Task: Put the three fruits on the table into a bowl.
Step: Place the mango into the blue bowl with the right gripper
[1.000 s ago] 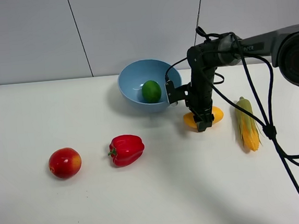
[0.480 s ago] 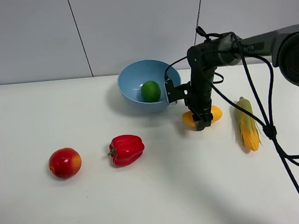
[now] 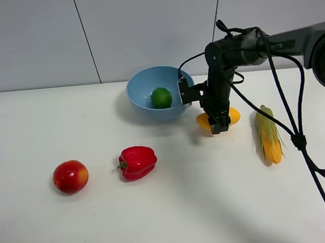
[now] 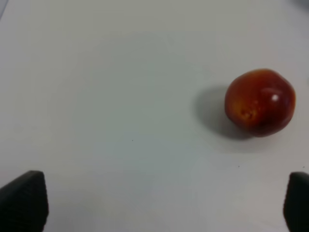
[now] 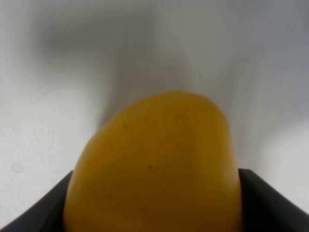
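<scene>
With the right gripper point(image 3: 220, 129) clamping the mango point(image 3: 234, 116), we are aiming to clear the bowl point(image 3: 143, 92) rim gently; left gripper point(image 4: 159, 203) gaping, empty.

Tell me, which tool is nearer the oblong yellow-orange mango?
Right. The right tool is shut on the mango beside the light-blue plastic bowl. The left tool hangs open near the round red apple, far across the white table.

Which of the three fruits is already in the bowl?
The green lime, lying inside the light-blue bowl. The mango is clamped in the right gripper beside the bowl; the red apple sits on the table, untouched.
</scene>
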